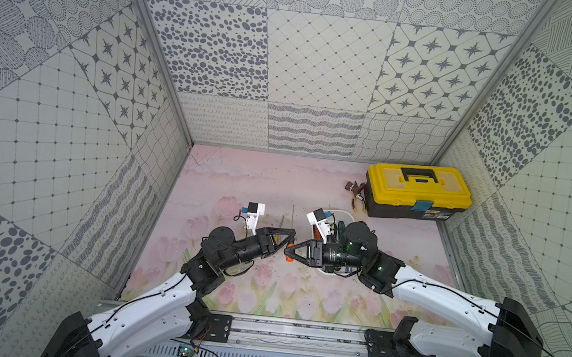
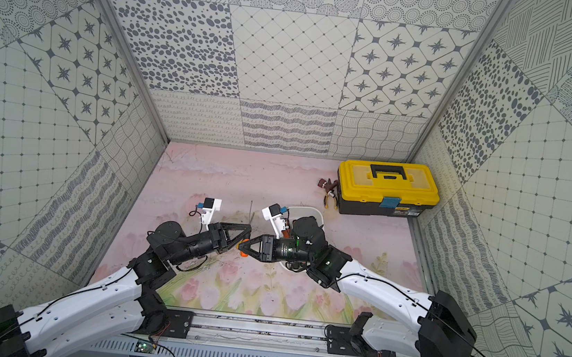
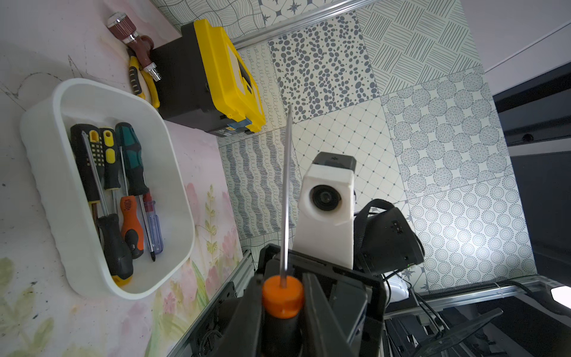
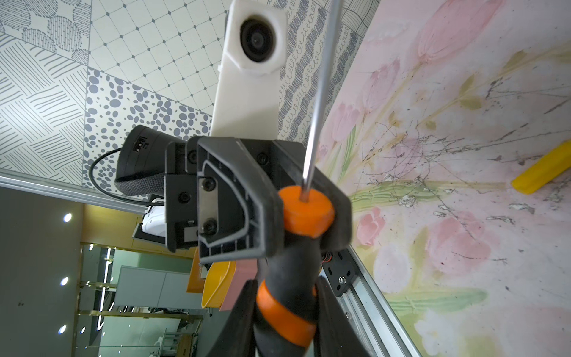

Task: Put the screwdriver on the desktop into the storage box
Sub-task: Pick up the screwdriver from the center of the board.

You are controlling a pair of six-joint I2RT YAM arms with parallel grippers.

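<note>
I am recording the task as part done: the screwdriver (image 3: 282, 296) is off the desktop (image 1: 240, 182) and hanging mid-scene, just left of the storage box (image 3: 43, 129), not yet in it. The left gripper (image 4: 309, 213) is clamping its orange collar. The right gripper (image 4: 285, 321) is flanking the handle with its jaws; whether they are pressing I cannot tell. By my judgement, handover, carry and release are remaining. The box is holding several other screwdrivers (image 3: 131, 154). The yellow toolbox (image 1: 417, 189), far right, is sitting shut

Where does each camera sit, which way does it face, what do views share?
Top views: high above the robot, looking down at the desktop; left arm and right arm show.
Left wrist: on the left arm, looking past left gripper toward the storage box.
Right wrist: on the right arm, looking past right gripper across the desktop.
Shared: both wrist views show the screwdriver.
</note>
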